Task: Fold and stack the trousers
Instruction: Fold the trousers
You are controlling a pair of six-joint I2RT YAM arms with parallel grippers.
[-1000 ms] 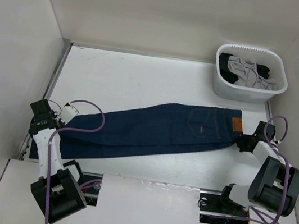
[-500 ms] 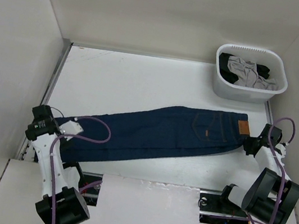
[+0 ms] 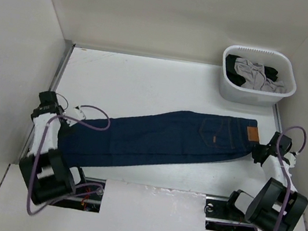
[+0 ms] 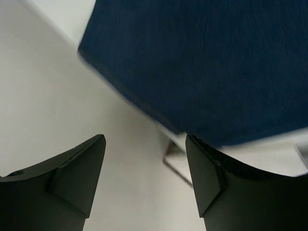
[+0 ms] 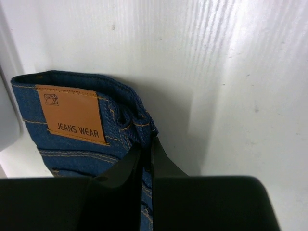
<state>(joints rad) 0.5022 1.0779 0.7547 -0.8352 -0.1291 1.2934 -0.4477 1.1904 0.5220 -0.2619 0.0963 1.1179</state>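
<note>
The top view looks steeply down from above and behind the arm bases, set at 6 o'clock, and takes in the whole worktop [image 3: 148, 79]. The left wrist camera hangs very close over the hem end of the trousers [image 3: 162, 137], at 9 o'clock overhead. The right wrist camera looks closely down on their waistband, at 3 o'clock. All three views share that garment.
</note>
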